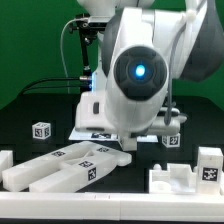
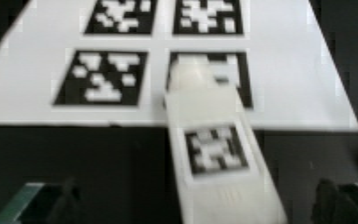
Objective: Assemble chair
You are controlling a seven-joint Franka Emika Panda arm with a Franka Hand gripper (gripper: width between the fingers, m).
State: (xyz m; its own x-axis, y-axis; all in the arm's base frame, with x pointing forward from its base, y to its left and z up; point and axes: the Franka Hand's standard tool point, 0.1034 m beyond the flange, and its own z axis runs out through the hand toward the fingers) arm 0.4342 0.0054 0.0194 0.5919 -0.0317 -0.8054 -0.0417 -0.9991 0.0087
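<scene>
In the wrist view a long white chair bar (image 2: 206, 150) with a square tag lies with its far end on the marker board (image 2: 34, 90). My gripper (image 2: 197, 208) is open above the bar's near end. Its dark fingers (image 2: 51, 205) stand wide apart on either side and do not touch the bar. In the exterior view the gripper is mostly hidden behind the arm's body (image 1: 140, 70). A tagged frame with two long joined legs lies at the front on the exterior view's left.
A small tagged cube (image 1: 41, 130) sits on the exterior view's left. A tagged piece (image 1: 170, 140), a blocky bracket-like part (image 1: 175, 180) and a tagged upright piece (image 1: 209, 165) stand on the exterior view's right. The marker board (image 1: 95, 132) lies under the arm.
</scene>
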